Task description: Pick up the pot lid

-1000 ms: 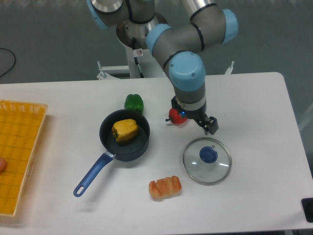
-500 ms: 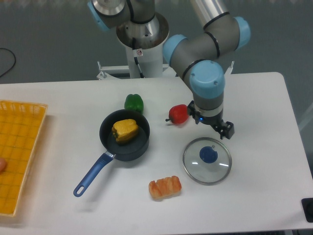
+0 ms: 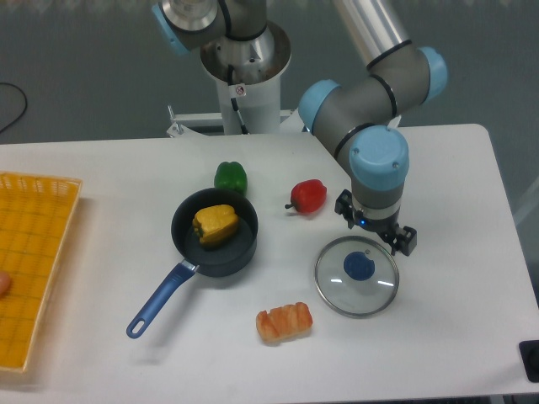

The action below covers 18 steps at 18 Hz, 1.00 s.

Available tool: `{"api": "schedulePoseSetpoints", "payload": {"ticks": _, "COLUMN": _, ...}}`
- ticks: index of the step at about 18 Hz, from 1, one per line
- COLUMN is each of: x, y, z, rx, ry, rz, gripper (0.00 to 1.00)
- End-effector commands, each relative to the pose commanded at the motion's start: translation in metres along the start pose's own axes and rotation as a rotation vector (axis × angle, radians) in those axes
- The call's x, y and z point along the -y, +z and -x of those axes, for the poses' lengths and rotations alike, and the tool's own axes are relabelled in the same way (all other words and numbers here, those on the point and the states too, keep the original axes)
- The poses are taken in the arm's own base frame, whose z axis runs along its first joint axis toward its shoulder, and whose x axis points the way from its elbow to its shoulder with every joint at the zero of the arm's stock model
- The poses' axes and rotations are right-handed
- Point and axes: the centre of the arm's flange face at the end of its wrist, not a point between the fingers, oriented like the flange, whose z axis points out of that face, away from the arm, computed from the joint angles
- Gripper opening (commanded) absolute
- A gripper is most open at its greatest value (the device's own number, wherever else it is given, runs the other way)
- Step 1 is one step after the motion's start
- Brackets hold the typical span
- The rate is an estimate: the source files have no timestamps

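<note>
Above a pale, smooth worktop (image 3: 126, 219), a jointed arm (image 3: 354, 126) holds its two-finger tool (image 3: 376, 225), fingers spread wide, near the round, clear pot lid (image 3: 344, 295) with its blue knob (image 3: 359, 266), lying beside a blue-handled black pan (image 3: 242, 254); a slatted orange basket (image 3: 38, 244) stands at frame left.

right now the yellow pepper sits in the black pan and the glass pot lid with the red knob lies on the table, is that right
Not quite: the knob is blue, not red, as the camera view shows. The glass pot lid does lie on the table, and the yellow pepper does sit in the black pan.
</note>
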Motion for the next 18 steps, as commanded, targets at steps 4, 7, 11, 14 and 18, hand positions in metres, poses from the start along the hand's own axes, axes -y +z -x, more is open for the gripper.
{"api": "schedulePoseSetpoints", "payload": {"ticks": 4, "x": 0.002, "y": 0.005, "z": 0.006, "rx": 0.002, "ry": 0.070, "rz": -0.002, "gripper": 1.00}}
{"api": "schedulePoseSetpoints", "payload": {"ticks": 7, "x": 0.006, "y": 0.014, "z": 0.009, "rx": 0.005, "ry": 0.104, "rz": -0.010, "gripper": 1.00}}
{"api": "schedulePoseSetpoints", "payload": {"ticks": 11, "x": 0.012, "y": 0.024, "z": 0.006, "rx": 0.004, "ry": 0.133, "rz": -0.011, "gripper": 1.00}}
{"api": "schedulePoseSetpoints", "payload": {"ticks": 14, "x": 0.020, "y": 0.037, "z": 0.003, "rx": -0.013, "ry": 0.144, "rz": -0.007, "gripper": 1.00}}
{"api": "schedulePoseSetpoints", "payload": {"ticks": 18, "x": 0.021, "y": 0.045, "z": 0.000, "rx": -0.027, "ry": 0.147, "rz": -0.003, "gripper": 1.00}}
